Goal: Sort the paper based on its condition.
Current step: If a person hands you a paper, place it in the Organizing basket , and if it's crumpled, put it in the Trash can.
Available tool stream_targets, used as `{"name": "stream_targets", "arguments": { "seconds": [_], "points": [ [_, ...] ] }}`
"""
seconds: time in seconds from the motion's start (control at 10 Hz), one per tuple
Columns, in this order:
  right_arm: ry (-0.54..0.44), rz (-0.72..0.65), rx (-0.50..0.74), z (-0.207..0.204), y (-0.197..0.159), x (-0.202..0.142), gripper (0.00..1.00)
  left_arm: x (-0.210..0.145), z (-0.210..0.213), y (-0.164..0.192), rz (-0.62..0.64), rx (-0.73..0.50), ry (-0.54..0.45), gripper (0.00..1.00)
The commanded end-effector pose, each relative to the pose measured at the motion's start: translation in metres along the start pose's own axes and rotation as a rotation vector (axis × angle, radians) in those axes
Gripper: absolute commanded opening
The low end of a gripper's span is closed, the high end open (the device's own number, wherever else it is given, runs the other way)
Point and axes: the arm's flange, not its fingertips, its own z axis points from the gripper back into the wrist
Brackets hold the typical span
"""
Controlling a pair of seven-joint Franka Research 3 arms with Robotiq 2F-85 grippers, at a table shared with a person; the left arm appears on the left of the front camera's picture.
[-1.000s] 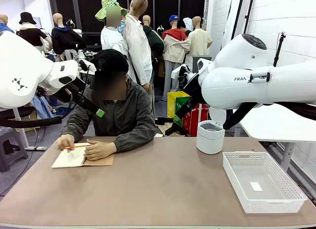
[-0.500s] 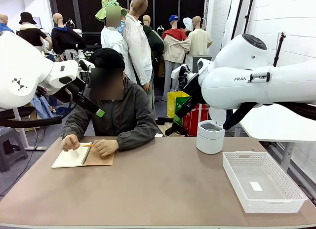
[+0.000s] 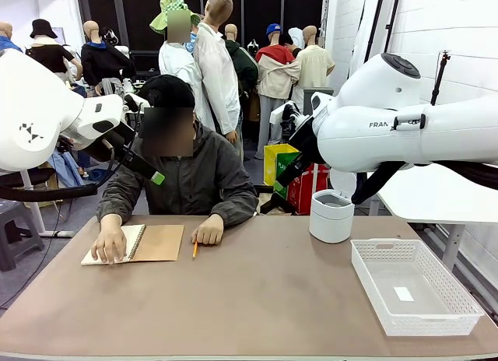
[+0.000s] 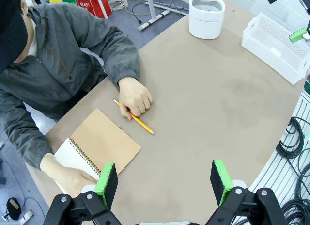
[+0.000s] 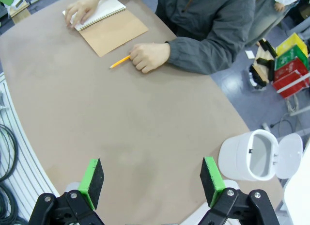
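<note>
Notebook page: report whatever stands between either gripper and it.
The person's hand lies flat on the notebook page, covering part. Nothing else visible stands between it and the open left gripper or right gripper.

Brown matte table (image 3: 257, 299) with a rounded edge. Far left: open spiral-bound notebook with brown kraft cover (image 3: 156, 243), person's hand (image 3: 110, 245) flat on its white page. Yellow pencil (image 3: 194, 250) lies just beside the cover, other hand (image 3: 208, 231) resting at its far end. Right side: white round bin (image 3: 331, 216) at far edge, lid open. White perforated plastic basket (image 3: 424, 324) sits nearer, apart from it.
</note>
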Motion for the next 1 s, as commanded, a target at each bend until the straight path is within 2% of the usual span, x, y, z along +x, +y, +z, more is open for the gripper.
{"name": "stream_targets", "arguments": {
  "seconds": [0.0, 0.9],
  "points": [
    [0.009, 0.000, -0.009, 0.0004, -0.0002, 0.0009, 1.00, 0.0007, 0.0010, 0.0019, 0.003, -0.005, 0.001, 1.00],
    [0.009, 0.000, -0.009, 0.0004, -0.0002, 0.0009, 1.00, 0.0007, 0.0010, 0.0019, 0.003, -0.005, 0.001, 1.00]
  ]
}}
